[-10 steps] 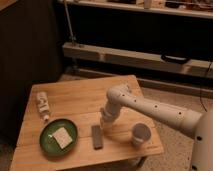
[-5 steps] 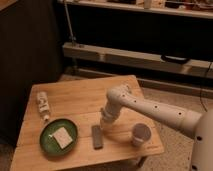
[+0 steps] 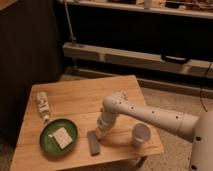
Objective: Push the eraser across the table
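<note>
Since the claw [image 3: 101, 131] has moved toward the front left, just at two o'clock of the eraser [image 3: 93, 142], the push seems begun. Its opening I cannot tell.

One each: eraser [image 3: 93, 143], plate [image 3: 48, 136], bottle [image 3: 43, 105], cup [image 3: 141, 135], end effector [image 3: 101, 132] beside eraser.

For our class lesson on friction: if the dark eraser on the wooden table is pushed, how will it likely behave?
The eraser lies flat and looks slab-shaped, so it should probably slide rather than roll or tip. The gripper sits just beside its far end, on the right, so an off-centre push there may turn it as it moves.
</note>
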